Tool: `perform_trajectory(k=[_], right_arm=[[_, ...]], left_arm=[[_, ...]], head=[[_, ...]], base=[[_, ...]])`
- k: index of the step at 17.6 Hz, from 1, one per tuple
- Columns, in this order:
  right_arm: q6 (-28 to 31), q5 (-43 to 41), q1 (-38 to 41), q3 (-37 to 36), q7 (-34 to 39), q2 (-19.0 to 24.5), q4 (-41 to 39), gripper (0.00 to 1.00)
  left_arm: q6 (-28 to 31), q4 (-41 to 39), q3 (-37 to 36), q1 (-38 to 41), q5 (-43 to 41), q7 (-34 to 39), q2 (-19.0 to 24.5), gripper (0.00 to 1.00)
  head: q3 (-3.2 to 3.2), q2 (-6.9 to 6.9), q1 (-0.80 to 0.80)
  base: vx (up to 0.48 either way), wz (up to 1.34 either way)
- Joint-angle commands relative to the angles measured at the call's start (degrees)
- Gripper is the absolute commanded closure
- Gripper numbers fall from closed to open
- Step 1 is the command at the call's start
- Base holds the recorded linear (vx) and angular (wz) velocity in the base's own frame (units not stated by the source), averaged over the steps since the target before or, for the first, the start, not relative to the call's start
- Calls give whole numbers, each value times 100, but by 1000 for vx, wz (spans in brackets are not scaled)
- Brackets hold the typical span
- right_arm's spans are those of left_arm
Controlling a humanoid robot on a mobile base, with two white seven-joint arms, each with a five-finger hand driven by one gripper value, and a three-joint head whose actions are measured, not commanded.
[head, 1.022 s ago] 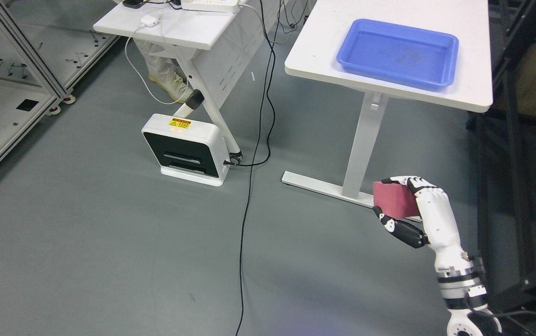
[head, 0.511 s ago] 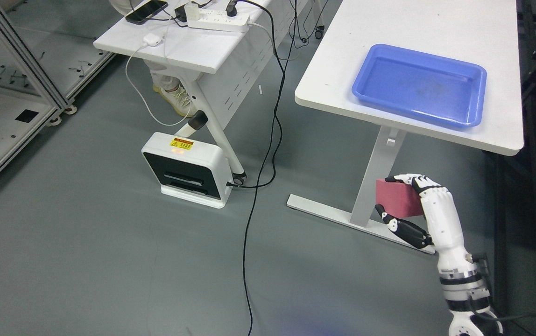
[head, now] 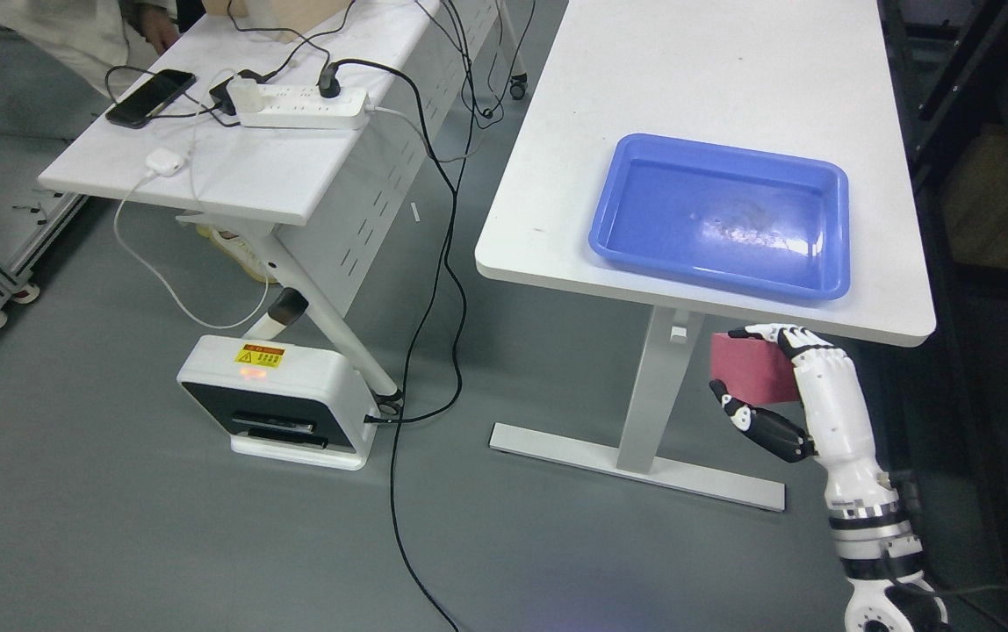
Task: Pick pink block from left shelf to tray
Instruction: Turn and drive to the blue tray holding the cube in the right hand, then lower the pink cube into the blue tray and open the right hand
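My right robot hand (head: pixel 763 377) pinches the pink block (head: pixel 745 367) in front of the desk (head: pixel 557 228); I must move forward over its edge before reaching the blue tray (head: pixel 833 263).

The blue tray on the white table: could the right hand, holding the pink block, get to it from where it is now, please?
Probably not directly: the right hand holds the pink block short of the table edge, so it must move forward first to reach the blue tray.

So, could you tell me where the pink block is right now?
In the head view, the pink block is at lower right, gripped in the right hand, below the white table's front edge and the blue tray.
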Motion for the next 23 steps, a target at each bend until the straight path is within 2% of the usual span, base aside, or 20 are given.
perform_trajectory(k=[1, 9, 12, 16, 19, 21, 23], right_arm=[[-131, -7, -14, 7, -33, -93, -1, 98], [-193, -7, 100, 218, -6, -93, -1, 98], [-561, 2, 110, 235, 46, -93, -1, 98], [-220, 186, 22, 358, 1055, -93, -1, 98], [-167, 186, -5, 455, 1145, -93, -1, 97], [-79, 186, 48, 464, 1163, -93, -1, 94], [-35, 125, 92, 455, 1154, -93, -1, 75]], left_arm=[[3, -100, 0, 115, 0, 1, 100, 0], [3, -100, 0, 115, 0, 1, 100, 0], [3, -100, 0, 115, 0, 1, 100, 0], [3, -100, 0, 115, 0, 1, 100, 0], [3, -100, 0, 115, 0, 1, 100, 0], [3, -100, 0, 115, 0, 1, 100, 0], [3, -100, 0, 115, 0, 1, 100, 0]], head=[[0, 0, 0], [0, 0, 0], [0, 0, 0], [0, 0, 0], [0, 0, 0], [0, 0, 0], [0, 0, 0]], base=[[261, -250], [262, -220], [244, -146], [222, -111], [195, -52], [188, -30], [175, -10]])
